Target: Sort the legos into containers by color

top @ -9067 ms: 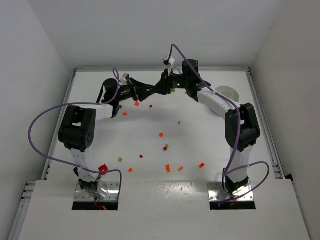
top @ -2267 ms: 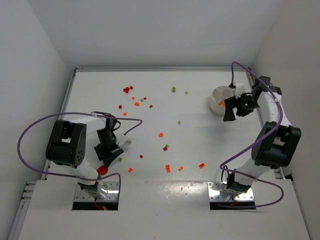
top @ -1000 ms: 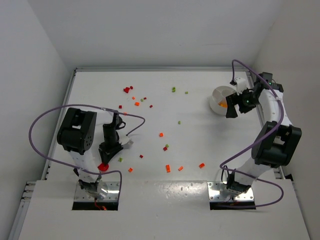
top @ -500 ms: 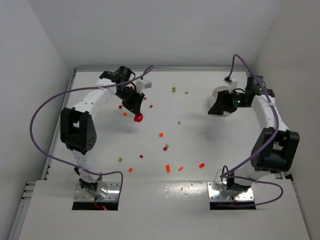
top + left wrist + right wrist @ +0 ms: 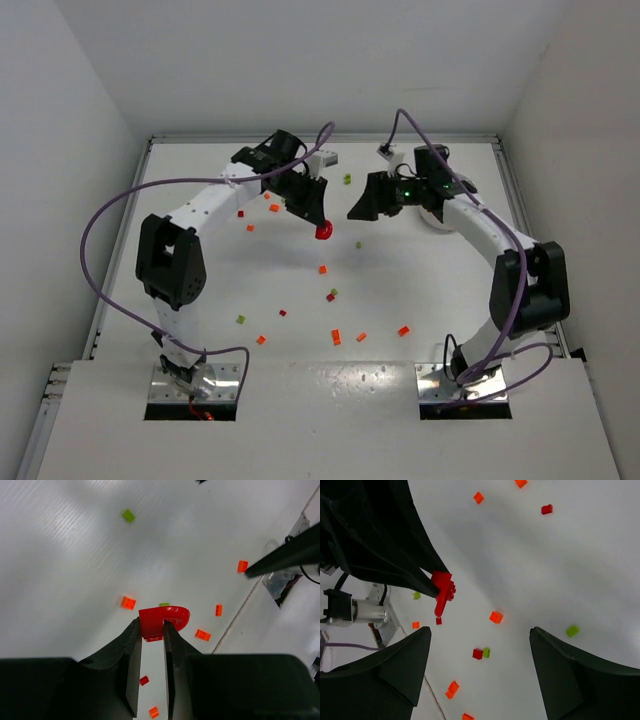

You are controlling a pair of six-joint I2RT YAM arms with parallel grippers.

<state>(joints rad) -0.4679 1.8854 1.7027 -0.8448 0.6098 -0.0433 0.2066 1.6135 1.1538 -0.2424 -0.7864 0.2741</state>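
Observation:
My left gripper [image 5: 318,222] hangs over the middle of the table, shut on a red lego [image 5: 323,232] with a rounded end. In the left wrist view that red lego [image 5: 164,620] sticks out past the two fingertips of the left gripper [image 5: 152,630]. My right gripper [image 5: 358,208] is just to its right, open and holding nothing. Between the wide fingers of the right gripper [image 5: 480,630] I see loose legos on the table: orange [image 5: 495,616], red [image 5: 478,653], green [image 5: 572,630]. The white dish [image 5: 438,217] with the containers lies mostly hidden under my right forearm.
Small legos lie scattered over the table: orange [image 5: 322,269], orange [image 5: 404,330], green [image 5: 240,320], green [image 5: 347,179], and a few near my left forearm [image 5: 272,207]. White walls close the table in at the back and at both sides.
My left arm has swung from the near left to the table's middle with the red lego still in its grip. My right arm has left the dish and swung left towards the middle.

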